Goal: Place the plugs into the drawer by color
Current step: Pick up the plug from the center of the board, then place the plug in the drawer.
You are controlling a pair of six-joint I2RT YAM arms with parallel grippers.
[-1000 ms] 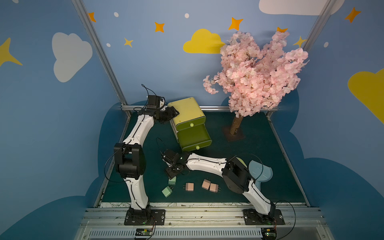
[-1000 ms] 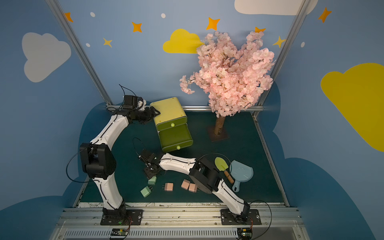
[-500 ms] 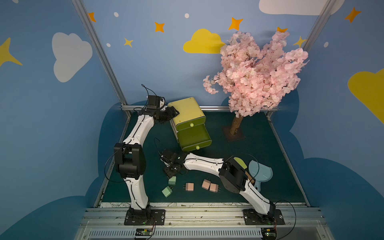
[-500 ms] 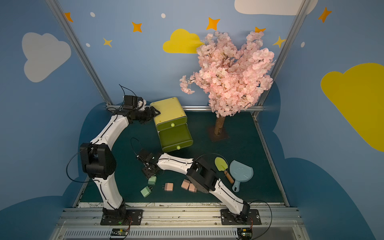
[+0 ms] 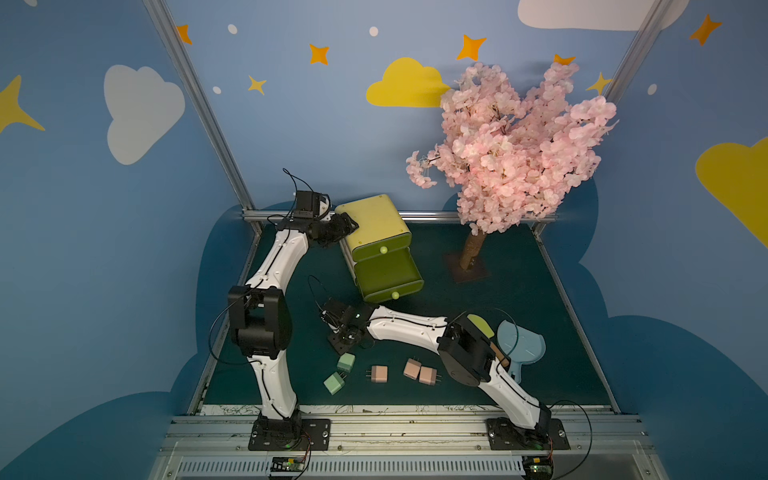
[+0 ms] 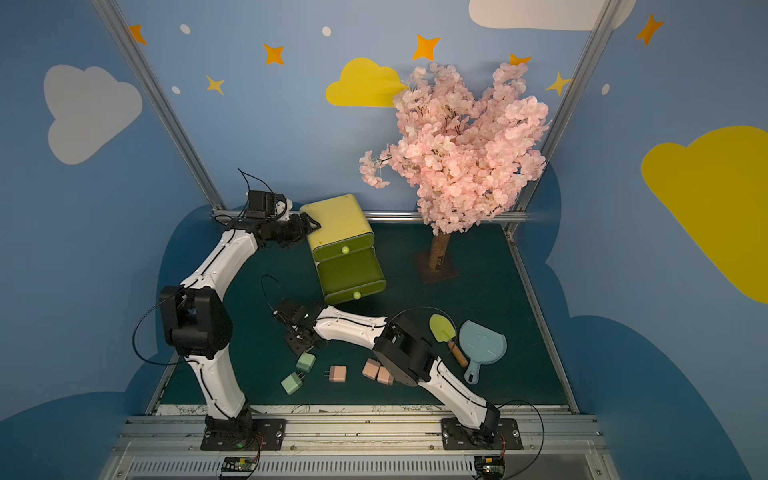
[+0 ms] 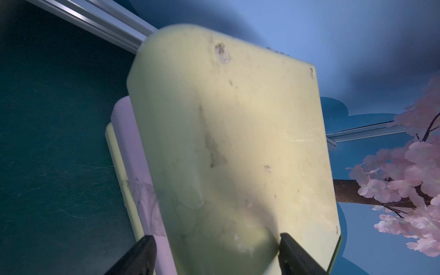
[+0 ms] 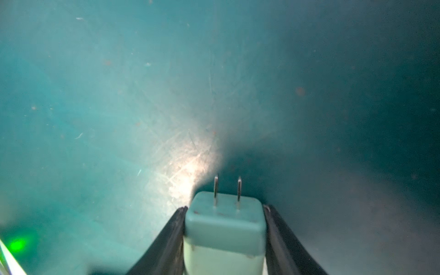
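Note:
The yellow-green drawer (image 5: pixel 374 220) (image 6: pixel 336 220) stands at the back with its middle drawer (image 5: pixel 386 270) pulled out. My left gripper (image 5: pixel 345 226) (image 7: pixel 217 238) is shut on the chest's rear left corner, which fills the left wrist view. Low over the mat in front of the chest, my right gripper (image 5: pixel 345 338) (image 8: pixel 225 209) is shut on a pastel green plug (image 8: pixel 225 221), prongs pointing away from the wrist. Two more green plugs (image 5: pixel 346 362) (image 5: pixel 334 383) and three pink plugs (image 5: pixel 379 373) (image 5: pixel 412 369) (image 5: pixel 428 376) lie near the front edge. No blue plugs show.
A pink blossom tree (image 5: pixel 511 141) stands on a brown base at the back right. A blue dustpan (image 5: pixel 519 347) and a yellow-green trowel (image 5: pixel 482 326) lie beside my right arm's elbow. Metal rails (image 5: pixel 415 216) border the green mat.
The right jaws have closed in on the green plug and the right arm's elbow has shifted slightly. The left arm and the loose plugs have not moved, except the loose green plug nearest the right gripper, which has turned slightly.

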